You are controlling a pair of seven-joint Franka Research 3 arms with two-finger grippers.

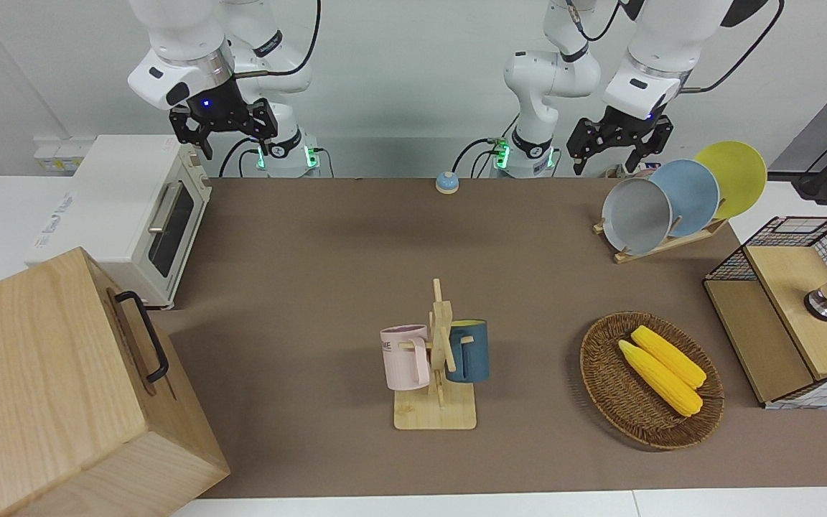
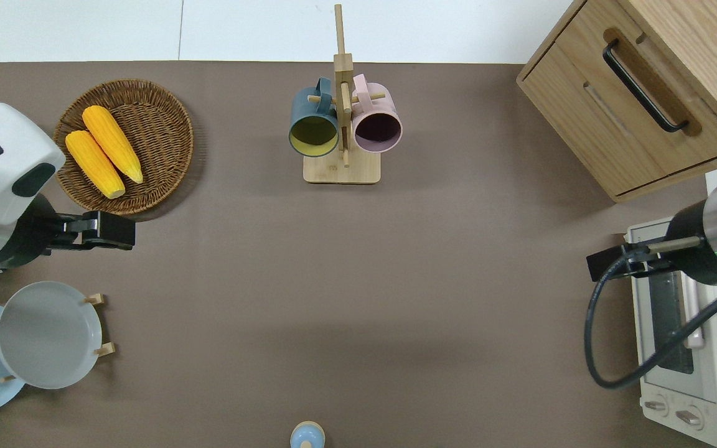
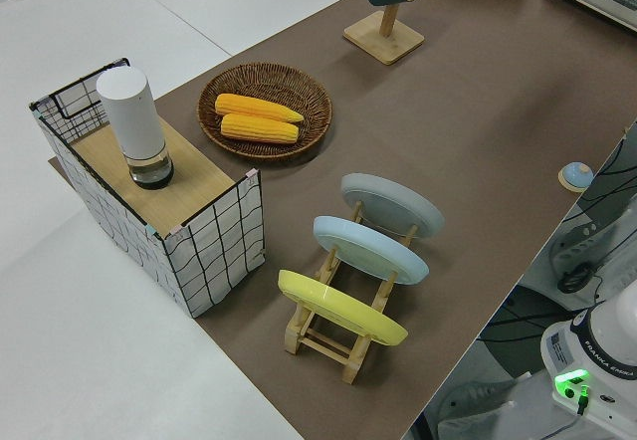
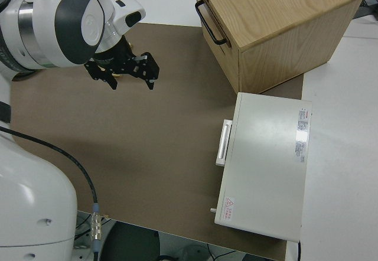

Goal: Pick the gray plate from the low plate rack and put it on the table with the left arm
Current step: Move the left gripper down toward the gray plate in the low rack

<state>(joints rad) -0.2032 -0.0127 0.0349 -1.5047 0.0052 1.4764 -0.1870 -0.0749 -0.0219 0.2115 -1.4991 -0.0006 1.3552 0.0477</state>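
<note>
The gray plate point(image 1: 636, 215) leans in the low plate rack point(image 1: 665, 245) in the slot farthest from the robots, at the left arm's end of the table point(image 1: 313, 251). It also shows in the overhead view point(image 2: 47, 334) and the left side view point(image 3: 391, 204). A light blue plate point(image 1: 690, 194) and a yellow plate point(image 1: 733, 176) stand in the slots nearer to the robots. My left gripper point(image 1: 618, 154) is open and empty, up in the air. In the overhead view the left gripper point(image 2: 100, 231) is over the mat between the wicker basket and the rack point(image 2: 100, 323). My right gripper point(image 1: 230, 140) is open and parked.
A wicker basket point(image 1: 593, 359) with two corn cobs lies farther from the robots than the rack. A wire crate point(image 1: 787, 309) stands at the table's end beside it. A mug stand point(image 1: 436, 359), a toaster oven point(image 1: 133, 215), a wooden cabinet point(image 1: 62, 388) and a small blue bell point(image 1: 446, 182) are also on the table.
</note>
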